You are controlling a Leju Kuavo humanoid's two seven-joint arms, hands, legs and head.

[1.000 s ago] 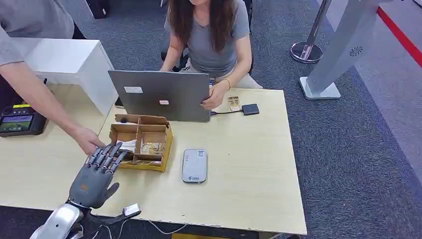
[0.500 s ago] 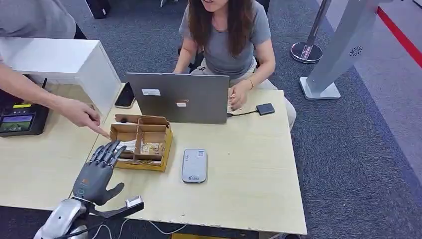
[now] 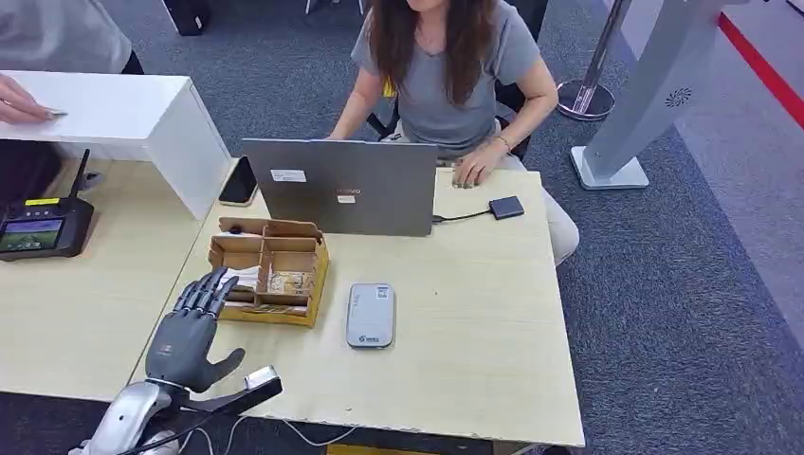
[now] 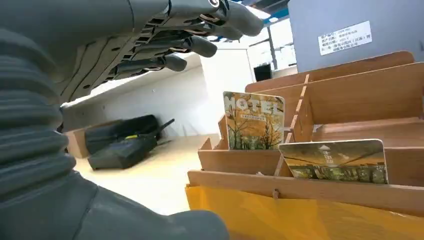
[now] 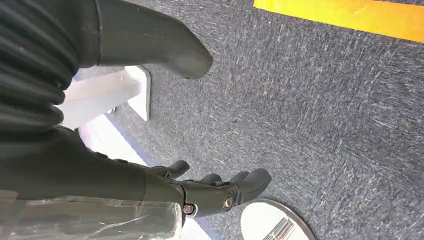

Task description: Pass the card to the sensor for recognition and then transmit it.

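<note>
Now the person's hand (image 3: 21,100) that was reaching down beside the cardboard organizer (image 3: 270,270) a moment ago has pulled away and rests on the white box (image 3: 142,118) far to the organizer's left and behind it, so the space around the organizer is free of people. The seated person behind the laptop (image 3: 343,186) has also shifted, with a hand (image 3: 471,172) now on the table (image 3: 474,341) near the laptop's right end.

The left hand (image 3: 188,330) has barely moved over that time: it hovers at the organizer's near-left corner, fingers stretched out and apart, holding nothing. In the left wrist view the fingers (image 4: 185,45) extend above the compartments without touching anything. The cards stand in the organizer: a "HOTEL" card (image 4: 254,121) upright in a rear slot and another card (image 4: 334,160) in the front slot nearest the camera. The sensor (image 3: 370,315), a grey pad, lies flat just to the organizer's right.

The right hand (image 5: 212,190) hangs over the carpet, loosely curled around nothing.

With the person's arm withdrawn, the way looks open for the left hand to dip in and pinch a card; the pick seems not yet begun.
</note>
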